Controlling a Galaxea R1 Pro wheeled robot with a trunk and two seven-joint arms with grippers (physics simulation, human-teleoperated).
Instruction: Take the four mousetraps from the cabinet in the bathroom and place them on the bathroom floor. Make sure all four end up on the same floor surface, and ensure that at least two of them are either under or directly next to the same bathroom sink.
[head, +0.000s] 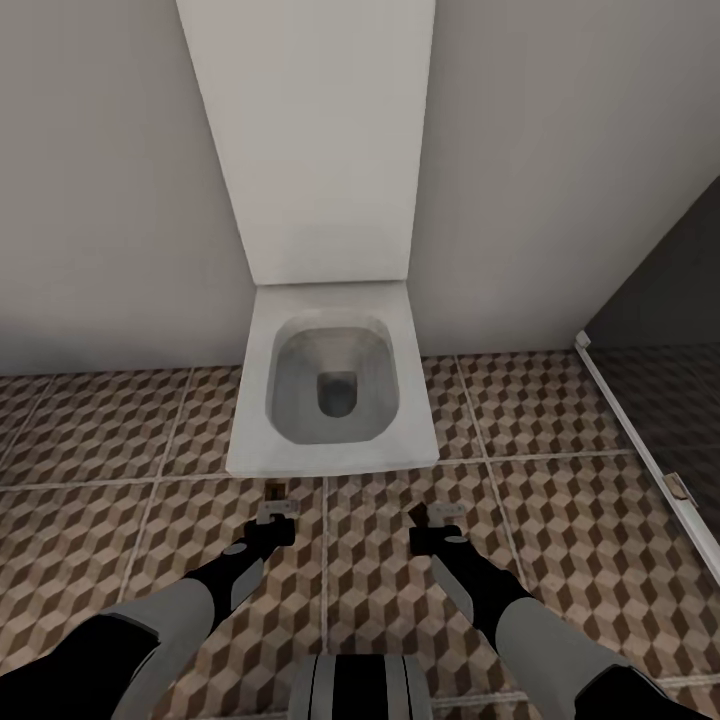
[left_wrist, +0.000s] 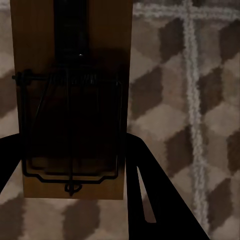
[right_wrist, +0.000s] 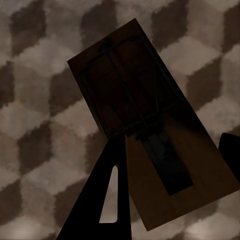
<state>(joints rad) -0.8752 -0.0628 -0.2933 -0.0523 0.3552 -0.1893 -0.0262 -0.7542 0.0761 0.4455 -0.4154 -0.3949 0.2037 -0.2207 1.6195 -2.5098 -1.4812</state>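
My left gripper hangs low over the bathroom floor, in front of the toilet, shut on a mousetrap. In the left wrist view that tan mousetrap with its dark wire frame sits between the dark fingers, above the cube-pattern tiles. My right gripper is level with the left one and shut on a second mousetrap, which lies tilted between its fingers over the tiles. The cabinet and the sink are out of view.
A white toilet with its lid raised stands against the wall straight ahead, its front rim just beyond both grippers. A white-framed glass partition runs along the right. Open tiled floor lies to the left and right of the toilet.
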